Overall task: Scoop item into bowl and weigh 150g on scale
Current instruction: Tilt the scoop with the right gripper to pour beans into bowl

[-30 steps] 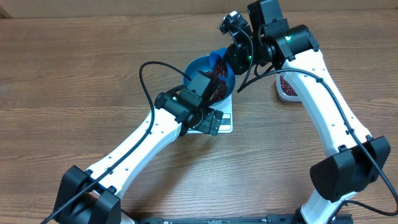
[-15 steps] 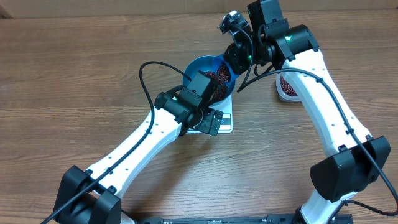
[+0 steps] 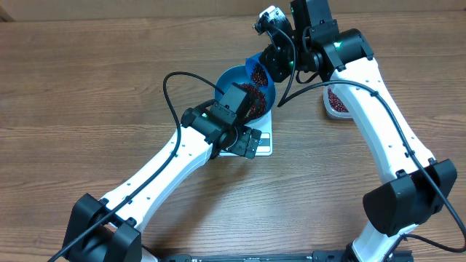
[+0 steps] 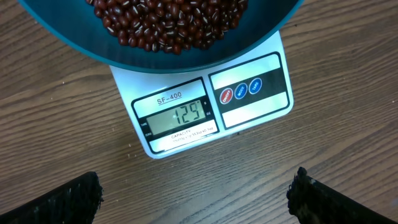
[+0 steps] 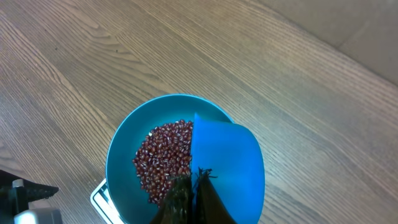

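Running this one remotely and we're mid-weigh. The bowl (image 3: 246,91) is sitting on the scale (image 4: 205,102), which is on the desk (image 3: 87,87), and the beans (image 4: 168,22) are piling up inside it. Through the left wrist cam the display is reading 125, so I'm judging we're short of the target and need at least one more partial scoop.

The right gripper (image 5: 189,186) has its fingers clamped tight on the handle of the small blue scoop (image 5: 224,165), which is hovering over the right half of the bowl. In the overhead the scoop looks tipped, with some beans showing in it, so I'd say this is the dumping part of the cycle. I can't tell from the wrist cam how much is in there.

The left gripper (image 4: 196,199) is just hanging near the scale's display edge with its fingers spread wide, holding nothing, basically acting as my scale-reading camera.

Supply tub (image 3: 336,100) is just right of the bowl, under the right arm, with beans in it.

Next move, I reckon: finish tipping, check the number, then go for a small scoop. Overshooting is the risk now, so small amounts.
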Controlling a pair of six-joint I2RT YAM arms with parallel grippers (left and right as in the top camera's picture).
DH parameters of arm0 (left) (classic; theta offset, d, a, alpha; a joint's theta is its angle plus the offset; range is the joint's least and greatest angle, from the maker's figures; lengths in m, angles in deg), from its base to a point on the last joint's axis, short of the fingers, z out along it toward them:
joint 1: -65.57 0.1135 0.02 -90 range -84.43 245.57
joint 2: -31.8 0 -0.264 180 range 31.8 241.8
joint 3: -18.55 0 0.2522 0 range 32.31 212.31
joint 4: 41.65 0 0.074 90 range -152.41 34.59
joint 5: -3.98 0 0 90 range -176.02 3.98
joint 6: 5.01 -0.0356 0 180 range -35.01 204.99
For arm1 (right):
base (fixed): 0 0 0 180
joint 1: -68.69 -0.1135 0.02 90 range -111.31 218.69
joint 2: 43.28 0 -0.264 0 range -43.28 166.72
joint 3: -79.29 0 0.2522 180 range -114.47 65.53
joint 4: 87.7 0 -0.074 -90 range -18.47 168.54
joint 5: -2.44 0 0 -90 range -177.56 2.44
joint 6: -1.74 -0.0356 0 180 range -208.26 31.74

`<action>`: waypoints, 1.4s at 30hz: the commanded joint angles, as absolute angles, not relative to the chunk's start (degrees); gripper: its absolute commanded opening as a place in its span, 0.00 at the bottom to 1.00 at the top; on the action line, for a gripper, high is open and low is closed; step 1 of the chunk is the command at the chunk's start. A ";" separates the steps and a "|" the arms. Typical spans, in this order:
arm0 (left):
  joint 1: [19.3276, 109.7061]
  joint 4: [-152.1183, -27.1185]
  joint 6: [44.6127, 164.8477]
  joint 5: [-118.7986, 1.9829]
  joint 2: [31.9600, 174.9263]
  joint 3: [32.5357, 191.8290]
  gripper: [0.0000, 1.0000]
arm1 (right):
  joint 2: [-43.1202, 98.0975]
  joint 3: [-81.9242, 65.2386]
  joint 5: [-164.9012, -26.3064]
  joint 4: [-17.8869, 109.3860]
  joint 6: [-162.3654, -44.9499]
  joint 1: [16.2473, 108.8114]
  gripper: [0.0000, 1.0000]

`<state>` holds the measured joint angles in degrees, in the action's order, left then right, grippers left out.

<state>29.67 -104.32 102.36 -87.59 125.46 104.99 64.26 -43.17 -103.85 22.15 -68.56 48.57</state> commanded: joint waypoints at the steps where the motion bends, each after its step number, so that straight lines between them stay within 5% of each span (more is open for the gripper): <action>1: 29.64 -104.45 101.09 -88.09 125.25 105.21 0.99 | 63.80 -46.43 -104.53 22.55 -66.72 48.75 0.04; 42: 29.64 -104.43 101.07 -88.09 125.25 105.21 0.99 | 63.63 -47.04 -104.12 22.72 -61.82 47.76 0.04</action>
<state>29.67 -104.32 102.36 -87.59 125.46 104.99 64.26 -45.16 -103.83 22.02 -62.02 48.03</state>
